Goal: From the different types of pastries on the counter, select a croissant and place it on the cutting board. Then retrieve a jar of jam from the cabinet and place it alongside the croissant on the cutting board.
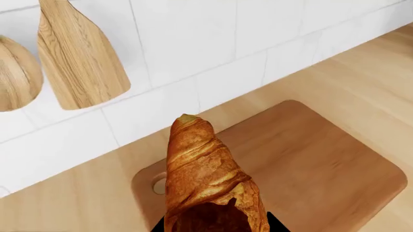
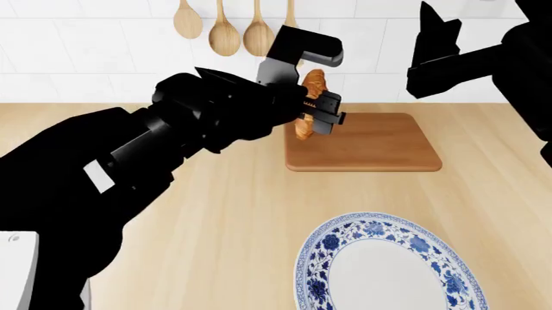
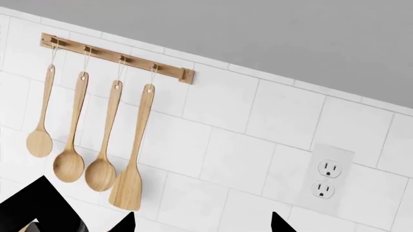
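My left gripper (image 2: 316,116) is shut on the golden-brown ridged croissant (image 1: 205,179) and holds it upright above the left end of the reddish-brown cutting board (image 1: 316,164), near the board's small hole (image 1: 158,185). In the head view the croissant (image 2: 313,87) hangs over the board (image 2: 379,145) by the tiled wall. My right gripper (image 2: 435,32) is raised high at the upper right, open and empty, with only its two tips showing (image 3: 203,224) facing the wall. The baguette and the jam jar are out of view.
Wooden spoons and a spatula (image 3: 129,186) hang from a rail (image 3: 116,58) on the white tiled wall behind the board. A wall socket (image 3: 327,178) is to their right. A blue-and-white plate (image 2: 388,265) sits on the beige counter (image 2: 224,213) near me.
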Controlling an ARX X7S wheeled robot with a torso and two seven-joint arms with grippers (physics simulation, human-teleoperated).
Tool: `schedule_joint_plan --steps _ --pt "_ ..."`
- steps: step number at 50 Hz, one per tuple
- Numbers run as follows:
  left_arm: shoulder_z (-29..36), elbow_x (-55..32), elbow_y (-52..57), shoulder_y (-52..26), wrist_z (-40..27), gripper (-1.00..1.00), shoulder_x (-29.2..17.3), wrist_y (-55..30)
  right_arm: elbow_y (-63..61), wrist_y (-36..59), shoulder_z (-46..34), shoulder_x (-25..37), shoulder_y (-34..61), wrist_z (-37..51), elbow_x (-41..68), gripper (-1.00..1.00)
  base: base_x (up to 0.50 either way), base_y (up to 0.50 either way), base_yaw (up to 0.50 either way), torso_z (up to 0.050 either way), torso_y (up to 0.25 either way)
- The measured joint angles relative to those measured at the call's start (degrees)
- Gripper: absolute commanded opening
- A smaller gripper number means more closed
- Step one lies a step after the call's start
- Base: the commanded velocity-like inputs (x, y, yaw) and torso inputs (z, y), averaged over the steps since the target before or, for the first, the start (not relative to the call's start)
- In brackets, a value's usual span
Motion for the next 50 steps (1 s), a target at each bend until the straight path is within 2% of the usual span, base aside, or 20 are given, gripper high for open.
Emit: schedule_joint_plan --steps 13,25,37,50 --pt "0.0 0.7 1.2 0.9 2.2 -1.0 0.0 4.8 0.0 -1.1 -0.5 -0.2 -0.8 -0.7 -1.2 1.0 0.0 0.0 0.0 0.0 0.0" --pt "-0.2 2.3 2.3 0.4 3.8 -1.0 0.0 6.6 0.2 -1.0 -0.5 0.1 -0.2 -0.4 -0.7 1.0 0.0 0.0 0.0 0.0 -0.166" --pt "-0.1 2.1 1.9 0.1 4.1 -1.0 0.0 6.9 2.4 2.4 -1.0 1.2 6.6 1.0 2.7 1.0 0.0 0.0 0.0 0.0 -0.004" --pt "-0.1 2.2 1.4 0.5 3.9 -1.0 0.0 6.5 4.0 4.8 -1.9 2.2 11.8 1.3 4.4 1.0 0.0 0.0 0.0 0.0 -0.175"
